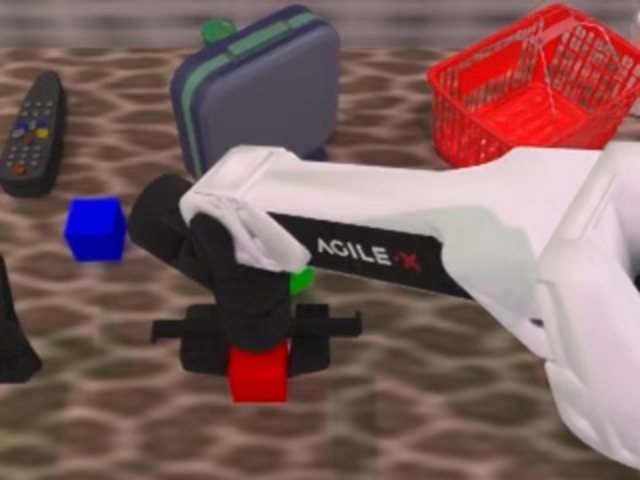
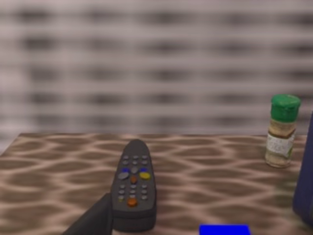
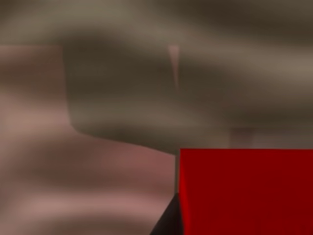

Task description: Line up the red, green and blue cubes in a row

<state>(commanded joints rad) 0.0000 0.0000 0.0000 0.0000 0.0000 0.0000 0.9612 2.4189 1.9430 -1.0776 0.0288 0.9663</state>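
Right gripper (image 1: 258,345): reaches in from the right to the table's middle, directly over the small glossy bright red cube (image 1: 258,374); its fingers are closed on the cube.
Red cube: near the middle of the brown patterned table (image 1: 430,400), slightly toward the near edge; in the right wrist view it fills the picture's corner (image 3: 244,191).
Green cube (image 1: 301,280): only a sliver shows under the right arm, just beyond the red cube and a little right of it.
Blue cube (image 1: 96,229): deep blue, well apart on the left, near the black remote control (image 1: 33,133).
Left gripper (image 1: 12,345): parked at the left edge; finger state cannot be told.
Progress: red and green look close together, but blue stands alone, so the row is judged unfinished; at least blue remains to be brought in.
Orientation: cubes have no long axis; red and blue sit roughly square to the table edges, green too hidden to judge.
Surroundings: navy rounded case (image 1: 255,90), red wire-mesh basket (image 1: 530,85) far right, green-capped spice jar (image 2: 282,129).
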